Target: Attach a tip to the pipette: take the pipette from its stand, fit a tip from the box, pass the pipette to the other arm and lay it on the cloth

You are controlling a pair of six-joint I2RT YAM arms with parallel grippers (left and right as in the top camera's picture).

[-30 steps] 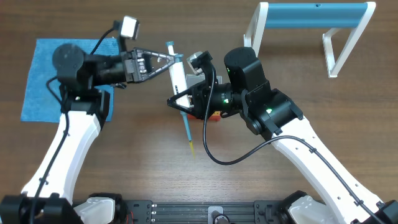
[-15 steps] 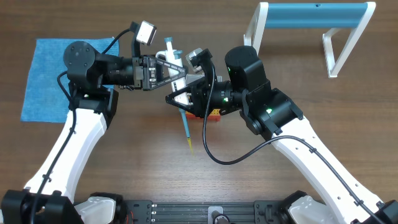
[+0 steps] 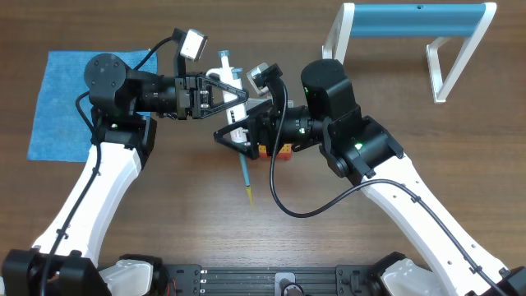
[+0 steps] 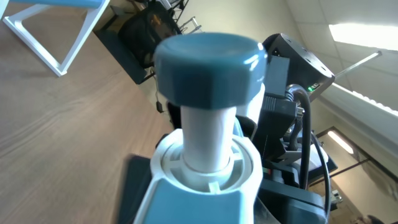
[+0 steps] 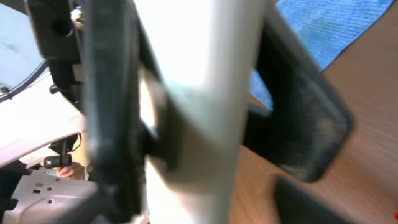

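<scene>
The pipette (image 3: 237, 111) is held in the air above the table's middle. It has a white body, a blue plunger cap (image 4: 208, 68) and a yellow tip (image 3: 249, 196) at its lower end. My left gripper (image 3: 245, 97) comes in from the left and is shut on the upper body, just below the plunger. My right gripper (image 3: 234, 137) sits lower on the same body (image 5: 199, 93). Its fingers stand open on either side, with a gap showing beside one. The blue cloth (image 3: 62, 99) lies at the far left of the table.
The white and blue pipette stand (image 3: 411, 25) is at the back right. A red and orange tip box (image 3: 283, 150) shows partly under the right arm. The wooden table (image 3: 181, 222) is bare in front of both arms.
My left gripper moved right from near the cloth and closed on the pipette's upper body. My right gripper's fingers have spread wide, and the pipette's tip has shifted a little toward the front.
</scene>
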